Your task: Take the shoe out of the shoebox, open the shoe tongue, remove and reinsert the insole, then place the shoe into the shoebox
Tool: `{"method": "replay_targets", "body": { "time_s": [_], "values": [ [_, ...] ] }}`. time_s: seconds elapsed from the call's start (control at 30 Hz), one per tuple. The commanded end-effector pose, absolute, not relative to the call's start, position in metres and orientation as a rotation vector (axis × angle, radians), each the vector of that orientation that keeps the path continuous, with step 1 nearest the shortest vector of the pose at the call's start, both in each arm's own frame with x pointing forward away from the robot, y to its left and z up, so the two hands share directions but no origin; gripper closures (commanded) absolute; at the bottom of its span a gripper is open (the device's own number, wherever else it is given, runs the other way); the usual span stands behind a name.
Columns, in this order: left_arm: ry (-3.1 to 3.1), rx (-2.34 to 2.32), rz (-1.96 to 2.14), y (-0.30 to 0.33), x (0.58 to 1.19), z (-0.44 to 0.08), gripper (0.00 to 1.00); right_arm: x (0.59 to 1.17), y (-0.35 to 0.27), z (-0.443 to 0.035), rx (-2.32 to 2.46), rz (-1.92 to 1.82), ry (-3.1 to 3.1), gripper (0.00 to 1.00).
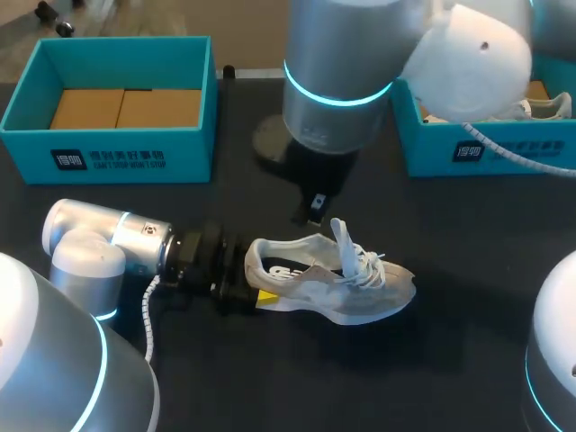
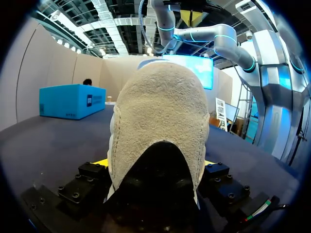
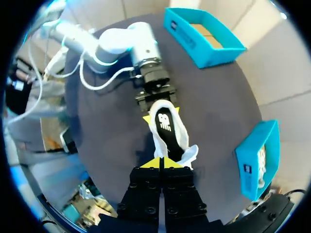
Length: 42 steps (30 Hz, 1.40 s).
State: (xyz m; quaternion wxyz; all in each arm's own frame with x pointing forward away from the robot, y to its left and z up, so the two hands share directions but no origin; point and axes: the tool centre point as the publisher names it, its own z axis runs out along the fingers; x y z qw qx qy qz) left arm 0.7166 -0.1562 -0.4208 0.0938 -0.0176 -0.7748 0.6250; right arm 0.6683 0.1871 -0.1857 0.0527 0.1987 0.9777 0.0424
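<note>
the shoe (image 1: 342, 283) lies in the middle of the counter (image 1: 450, 360), toe towards the robot's right and heel towards its left, where the left gripper (image 1: 256, 295) has the heel between its fingers, one on each side. the right gripper (image 1: 315, 211) hangs over the shoe, just behind and above the raised tongue. at the far edge sit the left shoebox (image 1: 108, 153) and the right shoebox (image 1: 486, 148), the latter with a second shoe (image 1: 549, 106) in it, both well apart from the middle.
</note>
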Motion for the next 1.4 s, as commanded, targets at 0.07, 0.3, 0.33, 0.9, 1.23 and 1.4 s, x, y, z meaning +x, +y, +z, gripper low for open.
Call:
{"method": "replay_targets", "body": {
  "time_s": [0.07,0.3,0.33,0.9,1.23,1.4],
  "values": [
    [-2.3,-0.051,1.854,-0.156,0.718,-0.423,1.0,0.673,0.181,-0.188,0.541,0.158,3.013,1.0],
    [-2.3,-0.051,1.854,-0.156,0.718,-0.423,1.0,0.677,0.214,-0.219,0.364,0.064,2.999,1.0],
    [-2.3,-0.051,1.854,-0.156,0.718,-0.423,1.0,0.677,0.217,-0.223,0.347,0.079,2.999,1.0],
    [-2.3,-0.051,1.854,-0.156,0.718,-0.423,1.0,0.679,0.242,-0.252,0.252,0.015,3.024,1.0],
    [-2.3,-0.051,1.854,-0.156,0.718,-0.423,1.0,0.692,0.244,-0.29,0.199,0.076,3.012,1.0],
    [-2.3,-0.051,1.854,-0.156,0.718,-0.423,1.0,0.697,0.24,-0.304,0.208,0.07,2.977,1.0]
  ]
}}
